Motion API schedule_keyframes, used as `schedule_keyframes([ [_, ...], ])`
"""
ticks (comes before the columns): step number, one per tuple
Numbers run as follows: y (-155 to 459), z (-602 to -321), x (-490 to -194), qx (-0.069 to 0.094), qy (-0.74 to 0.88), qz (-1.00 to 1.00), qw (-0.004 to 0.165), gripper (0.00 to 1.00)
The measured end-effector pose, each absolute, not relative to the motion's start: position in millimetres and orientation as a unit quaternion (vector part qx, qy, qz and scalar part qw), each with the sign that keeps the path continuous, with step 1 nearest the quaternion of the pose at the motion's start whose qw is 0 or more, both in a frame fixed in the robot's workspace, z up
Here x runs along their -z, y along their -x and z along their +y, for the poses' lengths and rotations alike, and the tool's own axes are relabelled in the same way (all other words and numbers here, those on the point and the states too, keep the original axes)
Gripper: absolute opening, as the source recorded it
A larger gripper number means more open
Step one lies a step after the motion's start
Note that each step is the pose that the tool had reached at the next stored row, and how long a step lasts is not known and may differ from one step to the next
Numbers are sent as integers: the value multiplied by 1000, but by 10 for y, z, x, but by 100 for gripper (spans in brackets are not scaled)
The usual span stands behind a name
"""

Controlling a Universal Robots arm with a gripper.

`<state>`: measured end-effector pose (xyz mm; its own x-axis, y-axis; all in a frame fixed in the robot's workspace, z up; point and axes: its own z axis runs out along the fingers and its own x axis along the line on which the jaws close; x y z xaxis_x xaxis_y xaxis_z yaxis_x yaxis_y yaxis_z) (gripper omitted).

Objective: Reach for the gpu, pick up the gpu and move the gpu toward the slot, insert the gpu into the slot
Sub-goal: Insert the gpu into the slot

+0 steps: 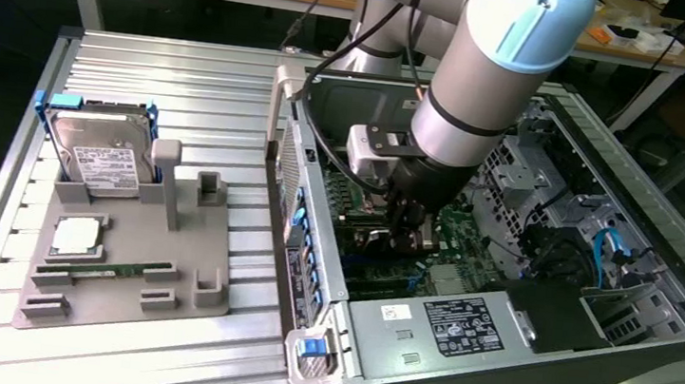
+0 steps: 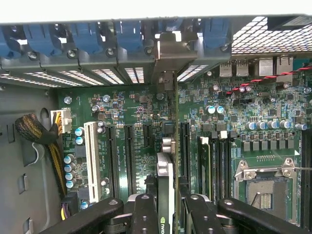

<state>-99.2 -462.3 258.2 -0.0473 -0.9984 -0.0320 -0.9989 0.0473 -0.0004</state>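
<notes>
Exterior view, arm angled down into case (image 1: pixel 589 275), end effector (image 2: pixel 165 204) gripping gpu (image 2: pixel 165 195)

My exterior view looks down at a slant from above and off to one side, far enough back to take in the ribbed table (image 1: pixel 109 349), the grey fixture tray (image 1: pixel 181 275) at the exterior view's left and the open computer case (image 1: pixel 516 363) at its right. My wrist view sits inside that case, close over the green motherboard (image 2: pixel 131 107), facing along the jaws. Both views share the motherboard.
</notes>
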Motion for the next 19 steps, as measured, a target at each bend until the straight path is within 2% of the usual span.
schedule_keyframes([
  [19, 992, -4622, -2527, -11, 690, 724, 12, 27],
])
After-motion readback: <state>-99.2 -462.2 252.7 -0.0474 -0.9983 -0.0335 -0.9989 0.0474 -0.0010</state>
